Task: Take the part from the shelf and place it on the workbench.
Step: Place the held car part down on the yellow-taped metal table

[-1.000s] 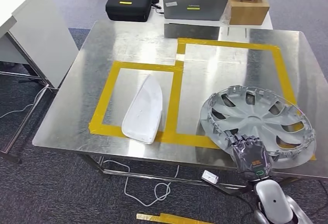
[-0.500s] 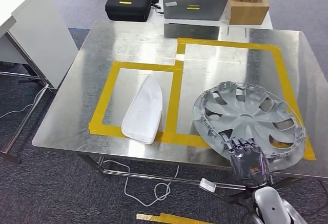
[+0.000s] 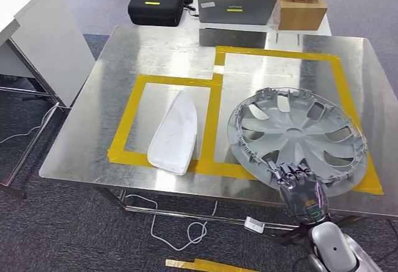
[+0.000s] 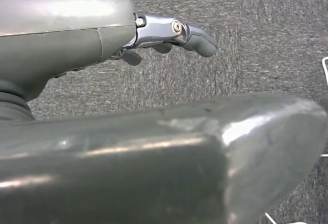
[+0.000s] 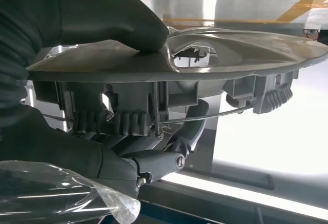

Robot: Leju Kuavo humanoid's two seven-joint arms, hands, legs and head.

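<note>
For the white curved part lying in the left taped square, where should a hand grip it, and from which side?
Probably across its narrow width near the middle, coming down from above. The white curved part lies flat and long on the workbench, hollow side up, with its long edges free and bare table on either side for the fingers.

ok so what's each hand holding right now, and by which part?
The right hand grips the wheel cover by its near rim, thumb on one face and fingers on the other. The left hand holds nothing.

Office-lab: carpet (image 3: 70,234), taped steel workbench (image 3: 155,51), laptop (image 3: 237,4).
</note>
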